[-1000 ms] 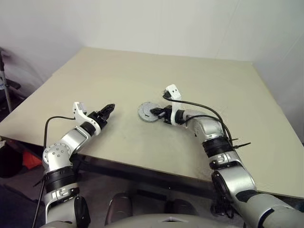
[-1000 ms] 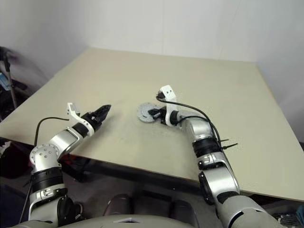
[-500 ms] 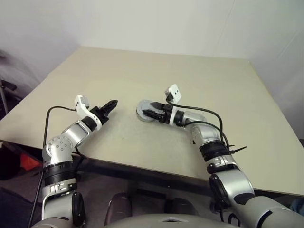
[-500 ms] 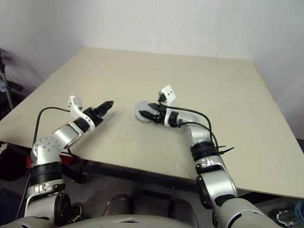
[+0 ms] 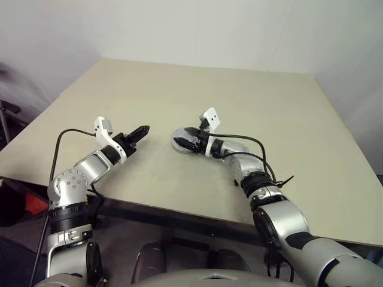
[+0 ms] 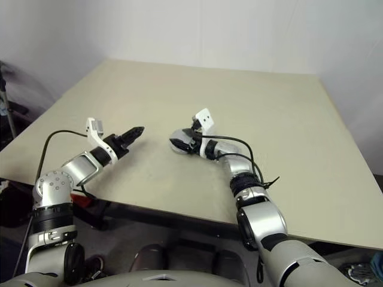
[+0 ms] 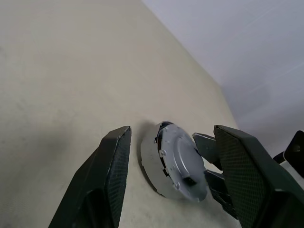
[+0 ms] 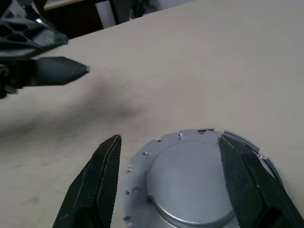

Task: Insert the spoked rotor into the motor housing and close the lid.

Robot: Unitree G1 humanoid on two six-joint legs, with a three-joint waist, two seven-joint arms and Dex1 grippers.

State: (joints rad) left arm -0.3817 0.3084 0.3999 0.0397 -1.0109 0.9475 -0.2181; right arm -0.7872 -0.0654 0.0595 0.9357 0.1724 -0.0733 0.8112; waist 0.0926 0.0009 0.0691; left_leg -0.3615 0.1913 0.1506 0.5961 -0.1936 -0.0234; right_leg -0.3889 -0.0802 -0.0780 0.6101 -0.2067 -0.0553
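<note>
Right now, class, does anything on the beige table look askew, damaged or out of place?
One thing stands out. The round grey metal motor unit lies flat on the beige table, its lid seated slightly askew, with no visible damage. Both tools are open, the right tool straddling it.

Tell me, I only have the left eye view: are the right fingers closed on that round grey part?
Observer: No. The right wrist view shows the right fingers spread wide, one on each side of the lid.
Operator: Is the lid sitting properly?
Observer: In the left wrist view it sits slightly tilted on top of the housing, with a dark gap under one edge.
Operator: And the left fingers?
Observer: The left fingers are open and empty, pointing at the lid from a short way off.
</note>
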